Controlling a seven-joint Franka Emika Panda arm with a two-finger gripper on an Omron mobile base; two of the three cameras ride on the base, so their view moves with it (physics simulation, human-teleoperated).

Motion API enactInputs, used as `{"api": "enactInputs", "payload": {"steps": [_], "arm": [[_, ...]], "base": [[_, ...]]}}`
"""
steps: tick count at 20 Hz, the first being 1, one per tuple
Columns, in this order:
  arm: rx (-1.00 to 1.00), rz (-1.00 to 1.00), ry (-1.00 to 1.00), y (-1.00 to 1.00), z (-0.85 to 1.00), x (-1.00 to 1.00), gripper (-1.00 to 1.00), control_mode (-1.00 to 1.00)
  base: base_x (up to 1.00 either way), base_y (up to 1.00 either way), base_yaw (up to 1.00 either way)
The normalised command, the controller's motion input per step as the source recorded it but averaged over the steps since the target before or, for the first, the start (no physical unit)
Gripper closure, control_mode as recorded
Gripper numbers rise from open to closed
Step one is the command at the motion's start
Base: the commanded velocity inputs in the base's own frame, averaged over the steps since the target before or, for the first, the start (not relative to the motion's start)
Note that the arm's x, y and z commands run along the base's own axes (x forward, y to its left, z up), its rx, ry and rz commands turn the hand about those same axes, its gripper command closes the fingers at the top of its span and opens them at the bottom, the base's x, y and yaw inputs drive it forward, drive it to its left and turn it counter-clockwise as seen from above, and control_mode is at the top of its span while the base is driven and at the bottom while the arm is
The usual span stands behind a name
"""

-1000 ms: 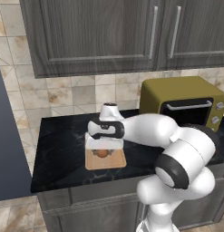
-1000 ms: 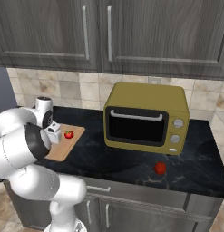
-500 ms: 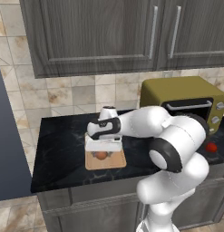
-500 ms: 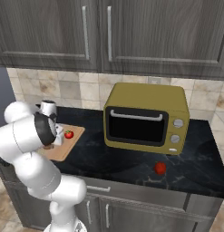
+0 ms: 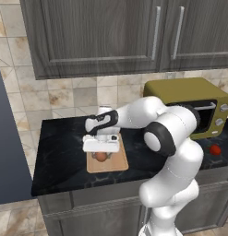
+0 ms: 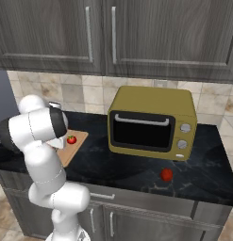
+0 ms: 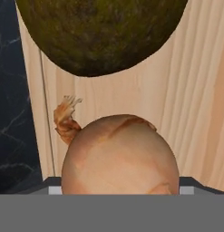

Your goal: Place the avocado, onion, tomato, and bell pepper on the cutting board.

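Note:
The light-wood cutting board [image 5: 116,164] lies on the dark counter, left of the oven. My gripper [image 5: 101,150] points down over it, shut on the tan onion [image 5: 101,157], which sits low at the board's surface. In the hand view the onion [image 7: 120,154] bulges between the finger tips [image 7: 53,189], which just peek out beside it, and the dark avocado [image 7: 99,31] lies on the board [image 7: 199,113] just beyond. The red tomato [image 6: 71,140] rests on the board [image 6: 67,153]. The bell pepper [image 6: 167,174] [image 5: 215,150] lies on the counter in front of the oven.
An olive toaster oven [image 6: 151,122] [image 5: 194,103] stands on the counter at the back right, door shut. Grey wall cabinets [image 5: 111,37] hang above. The black counter [image 5: 60,152] ends at its left edge beside a blue-grey wall.
The hand has shifted slightly left and lower over the board with the onion still under it. The arm's elbow has swung up and nearer the cameras.

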Motion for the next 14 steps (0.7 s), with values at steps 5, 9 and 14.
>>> {"api": "enactInputs", "payload": {"steps": [5, 9, 14], "arm": [[0.00, 0.00, 0.09, 0.01, -0.29, 0.11, -1.00, -1.00], [0.00, 0.00, 0.01, 0.00, -0.14, 0.00, -1.00, -1.00], [0.00, 0.00, 0.00, 0.00, -0.01, 0.00, -1.00, -1.00]], "base": [[0.00, 0.00, 0.00], [0.00, 0.00, 0.00], [0.00, 0.00, 0.00]]}}
